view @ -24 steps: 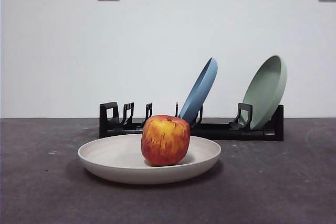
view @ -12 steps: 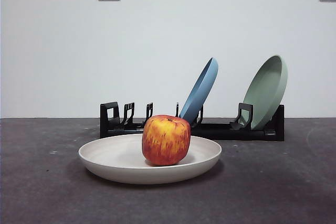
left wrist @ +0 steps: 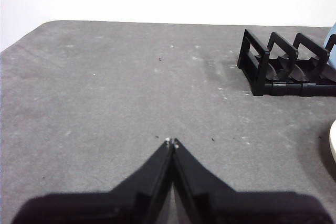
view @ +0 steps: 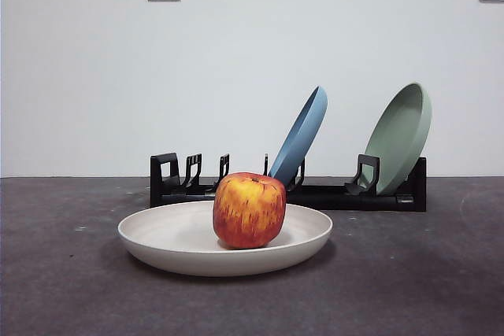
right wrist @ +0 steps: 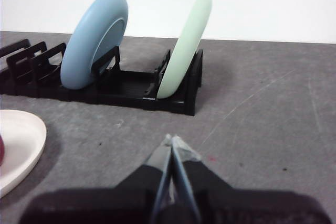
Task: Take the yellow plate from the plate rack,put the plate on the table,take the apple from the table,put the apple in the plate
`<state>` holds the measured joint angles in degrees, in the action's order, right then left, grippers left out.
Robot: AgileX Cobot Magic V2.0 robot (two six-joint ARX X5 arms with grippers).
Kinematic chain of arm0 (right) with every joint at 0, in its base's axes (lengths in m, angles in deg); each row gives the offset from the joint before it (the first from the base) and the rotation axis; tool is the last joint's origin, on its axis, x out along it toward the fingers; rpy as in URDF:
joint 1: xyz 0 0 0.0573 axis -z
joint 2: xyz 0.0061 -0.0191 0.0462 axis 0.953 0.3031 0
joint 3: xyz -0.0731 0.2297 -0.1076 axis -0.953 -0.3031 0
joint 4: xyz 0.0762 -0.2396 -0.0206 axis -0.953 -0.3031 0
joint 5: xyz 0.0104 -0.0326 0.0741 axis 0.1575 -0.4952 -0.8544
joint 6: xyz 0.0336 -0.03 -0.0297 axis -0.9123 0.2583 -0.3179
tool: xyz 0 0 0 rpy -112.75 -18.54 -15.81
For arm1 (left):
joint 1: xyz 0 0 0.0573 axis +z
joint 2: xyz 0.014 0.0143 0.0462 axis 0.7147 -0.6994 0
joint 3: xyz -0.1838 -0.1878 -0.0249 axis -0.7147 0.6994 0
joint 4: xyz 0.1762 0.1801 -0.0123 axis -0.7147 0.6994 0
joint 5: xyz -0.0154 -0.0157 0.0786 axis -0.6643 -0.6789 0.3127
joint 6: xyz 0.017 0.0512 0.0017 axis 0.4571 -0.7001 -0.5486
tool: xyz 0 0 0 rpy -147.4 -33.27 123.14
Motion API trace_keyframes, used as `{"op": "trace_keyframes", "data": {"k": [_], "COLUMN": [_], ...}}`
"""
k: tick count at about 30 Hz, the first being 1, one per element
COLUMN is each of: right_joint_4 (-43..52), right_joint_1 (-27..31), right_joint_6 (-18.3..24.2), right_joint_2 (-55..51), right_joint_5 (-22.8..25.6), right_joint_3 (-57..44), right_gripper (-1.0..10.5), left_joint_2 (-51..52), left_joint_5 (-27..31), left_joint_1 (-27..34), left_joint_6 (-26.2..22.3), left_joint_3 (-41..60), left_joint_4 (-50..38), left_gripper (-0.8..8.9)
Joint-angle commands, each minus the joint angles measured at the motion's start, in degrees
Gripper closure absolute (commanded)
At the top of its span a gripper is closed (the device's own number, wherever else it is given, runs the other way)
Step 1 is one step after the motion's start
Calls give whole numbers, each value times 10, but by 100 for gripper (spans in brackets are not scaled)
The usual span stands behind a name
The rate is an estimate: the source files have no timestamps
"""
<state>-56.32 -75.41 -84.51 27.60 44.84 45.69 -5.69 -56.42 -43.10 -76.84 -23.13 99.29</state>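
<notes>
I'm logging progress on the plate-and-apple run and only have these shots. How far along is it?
It looks finished. Done: the yellow plate lies flat on the table, out of the plate rack, and the apple sits in it. In hand: nothing; the left gripper and right gripper are both shut, empty, away from the plate. Left: nothing visible. The blue plate and green plate stand in the rack.

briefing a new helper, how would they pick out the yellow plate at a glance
Find the black plate rack at the back of the table. The yellow plate lies flat in front of it, holding the apple. The blue plate and green plate stand in the rack.
</notes>
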Motion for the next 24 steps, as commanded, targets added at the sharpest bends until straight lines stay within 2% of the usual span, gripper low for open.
{"op": "trace_keyframes", "data": {"k": [1, 9, 12, 24], "right_joint_4": [5, -35, -33, -33], "right_joint_1": [-2, -2, -2, -2], "right_joint_6": [-18, -28, -46, -46], "right_joint_2": [-14, -35, -35, -34], "right_joint_5": [0, 0, 1, 3], "right_joint_3": [-18, -29, -29, -29], "right_gripper": [962, 962, 962, 962], "left_joint_2": [2, 2, 2, 2], "left_joint_5": [1, 1, 1, 1], "left_joint_1": [2, 2, 2, 2], "left_joint_6": [-8, -8, -8, -8], "left_joint_3": [9, 9, 9, 9], "left_joint_4": [-4, -4, -4, -5], "left_gripper": [814, 814, 814, 814]}}
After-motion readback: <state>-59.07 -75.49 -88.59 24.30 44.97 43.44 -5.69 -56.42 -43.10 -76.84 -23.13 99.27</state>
